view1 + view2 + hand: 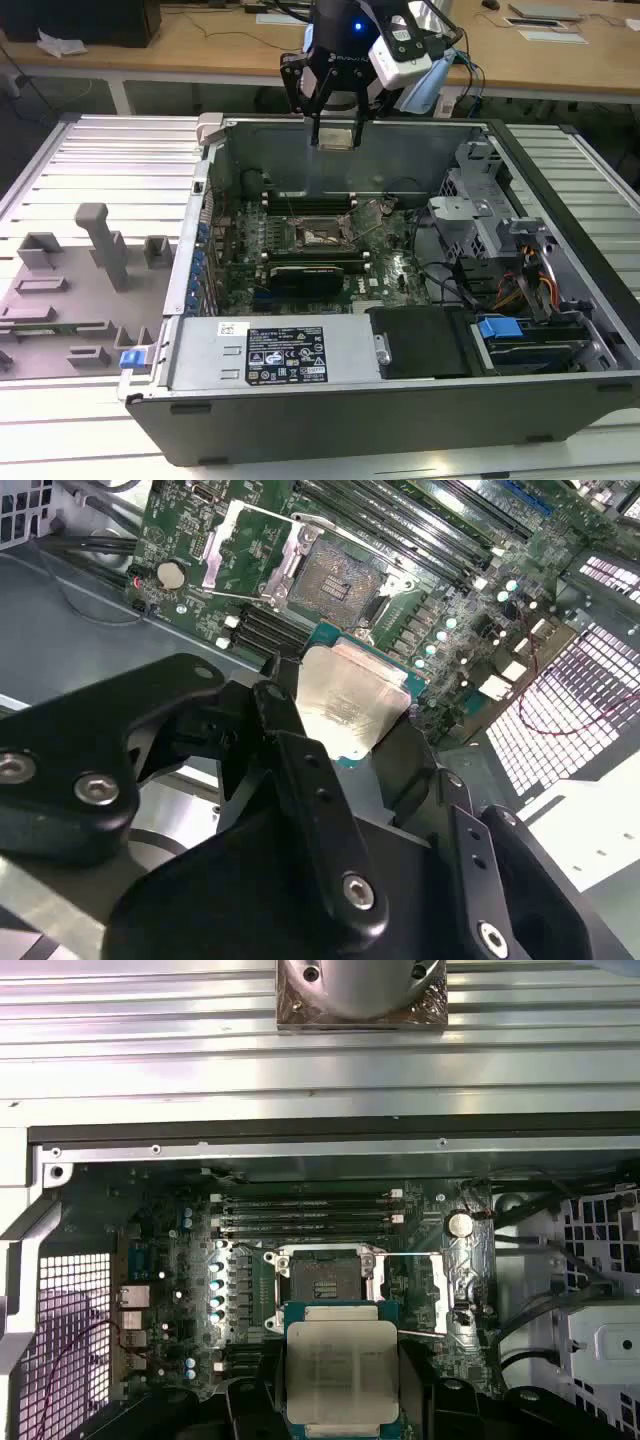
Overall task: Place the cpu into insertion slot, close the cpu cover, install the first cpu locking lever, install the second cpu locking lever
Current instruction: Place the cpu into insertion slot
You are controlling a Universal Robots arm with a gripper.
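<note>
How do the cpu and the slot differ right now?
The cpu is held in the tool above the board; the slot sits on the board, empty. The cpu shows a silver face; the slot, a dark frame around pins. Both are square.

In both wrist views the gripper (350, 725) is cut off by the picture's edge and covers two opposite edges of the cpu (341, 1365); in the exterior view the insertion slot (318, 235) pin field is too small to tell.
</note>
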